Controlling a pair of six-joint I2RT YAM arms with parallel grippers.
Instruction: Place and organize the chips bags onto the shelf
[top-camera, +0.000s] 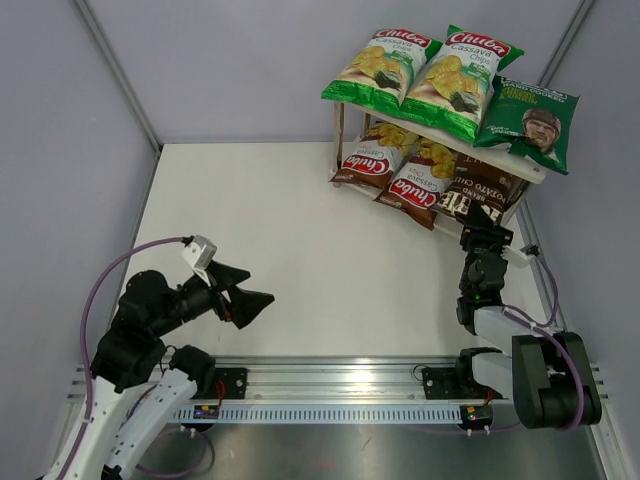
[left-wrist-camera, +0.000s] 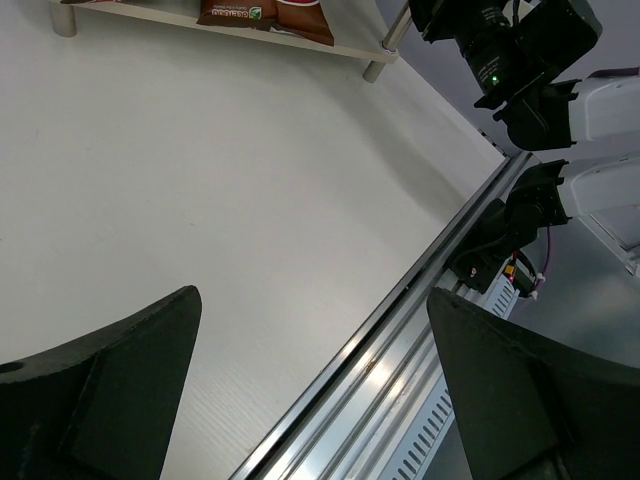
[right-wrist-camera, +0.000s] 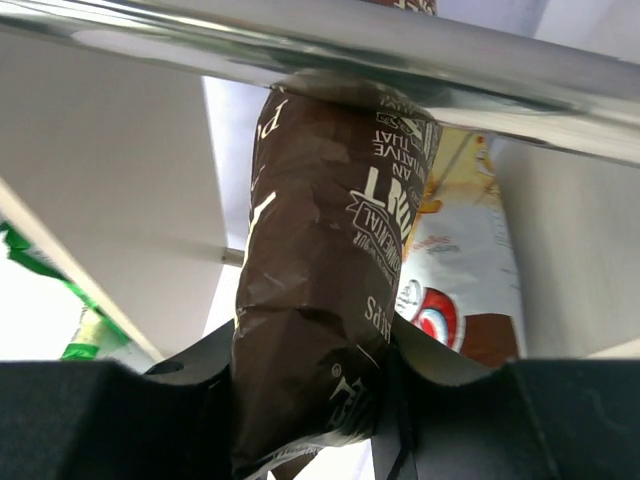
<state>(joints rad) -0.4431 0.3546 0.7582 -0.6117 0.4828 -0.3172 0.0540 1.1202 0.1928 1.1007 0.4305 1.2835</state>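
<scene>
Black fingers of the right gripper (right-wrist-camera: 315, 385) fill the bottom of the wrist view, closed partway on the crumpled near end of the brown bag (right-wrist-camera: 330, 260). It lies at the right end of the shelf's (top-camera: 337, 140) lower board, beside two red-brown bags (top-camera: 400, 170). Two green bags (top-camera: 420, 70) and a dark green bag (top-camera: 528, 122) fill the upper board. Its long axis runs from the front edge towards the back, printed face up, the pinched end sticking out past the front edge. If the arm draws back before the fingers let go, the bag would likely be dragged off; pushing harder could buckle it or shove its neighbour. Over the table's near left corner the left gripper (top-camera: 258, 305) hangs wide open, holding nothing
</scene>
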